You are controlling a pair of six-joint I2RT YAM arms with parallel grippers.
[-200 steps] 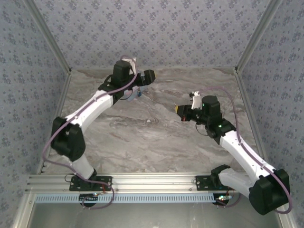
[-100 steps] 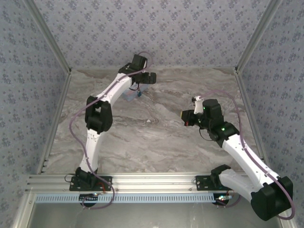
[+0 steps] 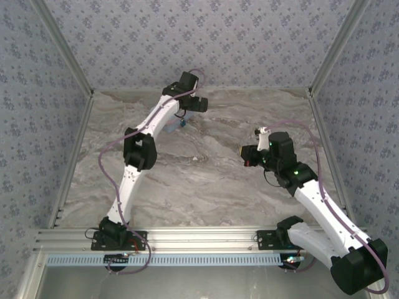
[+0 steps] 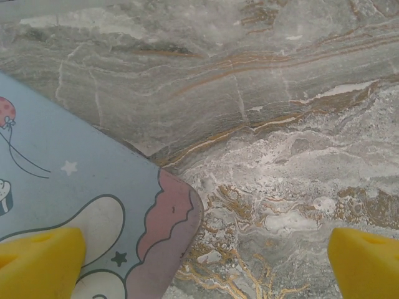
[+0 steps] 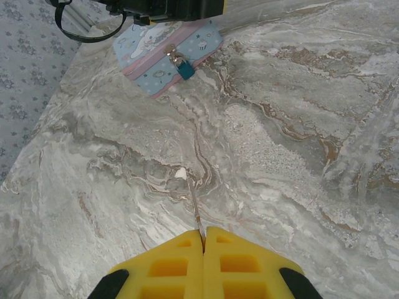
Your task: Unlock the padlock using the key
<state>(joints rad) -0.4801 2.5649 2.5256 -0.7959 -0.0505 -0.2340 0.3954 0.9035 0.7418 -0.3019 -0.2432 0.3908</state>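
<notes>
Farther out now, my left gripper [image 4: 202, 255] above tin box [image 4: 93, 205] corner, spread apart; right gripper [image 5: 203, 242] pinched on key [image 5: 194, 208], well apart from padlock [image 5: 184, 68]; insertion, turning not yet done

table [image 5: 299, 124]: marbled, matt | tin box [image 5: 149, 59]: printed, smooth | padlock [image 5: 184, 69]: glossy metal

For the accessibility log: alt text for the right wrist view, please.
The right gripper, shut, pinches the key, which points out over the marble table. Farther off lies a pale blue tin box with the padlock at its near edge.
</notes>
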